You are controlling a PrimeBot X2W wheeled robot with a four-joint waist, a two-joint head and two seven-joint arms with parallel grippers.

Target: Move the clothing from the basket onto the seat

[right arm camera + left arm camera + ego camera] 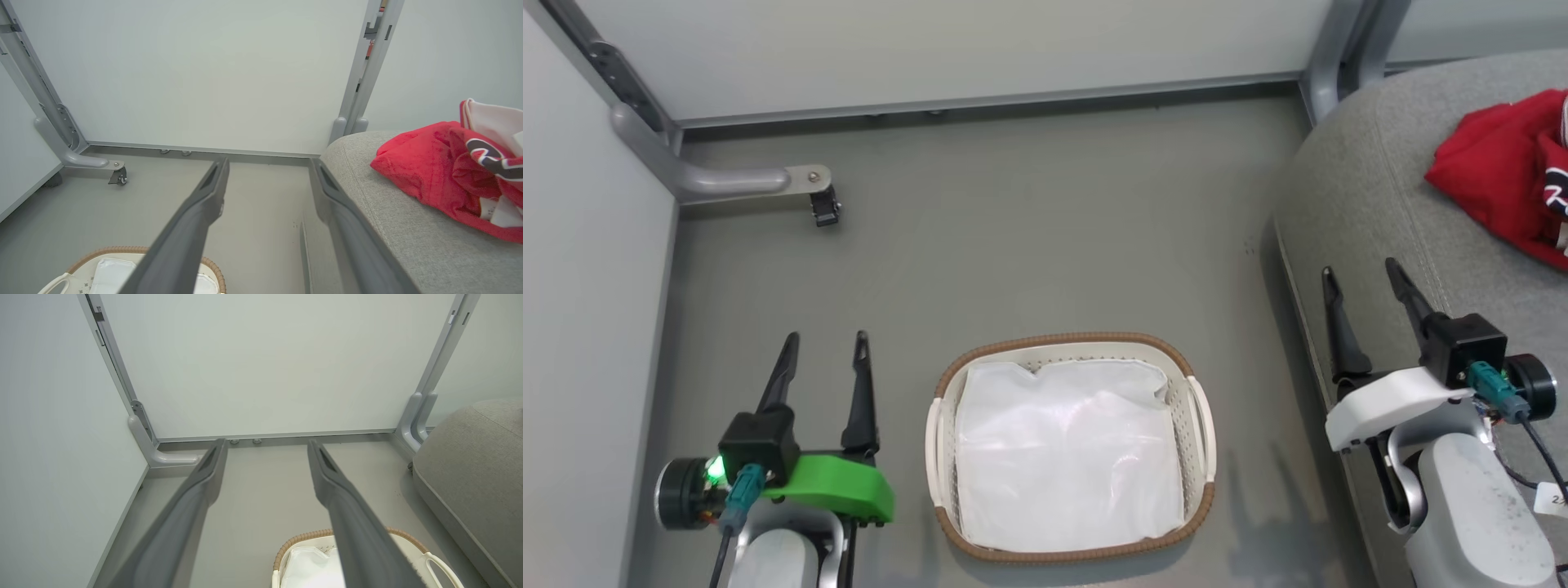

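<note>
Counting from the head view gives one basket (pixel 1062 337), one seat (pixel 1364 188), one heap of clothing (pixel 1503 171) and two grippers.

1. Clothing: the red heap lies on the seat, toward its far right, well apart from the basket. It shows a plain red part and a part with black-and-white markings. The heap runs off the picture edge, so the number of pieces cannot be told.
2. Basket: it stands on the grey floor (pixel 1029 245) between the two grippers, to the left of the seat. One thin white sheet (pixel 1070 457) covers its bottom.
3. Left gripper (pixel 827 339): its fingers are spread wide and hold nothing, just left of the basket.
4. Right gripper (pixel 1360 268): its fingers are spread wide and hold nothing, above the seat's left edge and apart from the clothing.

Surroundings: pale wall panels (pixel 931 49) close the far and left sides. One grey bracket with a caster (pixel 821 196) projects from the far left corner.

Obstructions: in the left wrist view, one finger (pixel 359 539) of the left gripper hides part of the basket rim.
</note>
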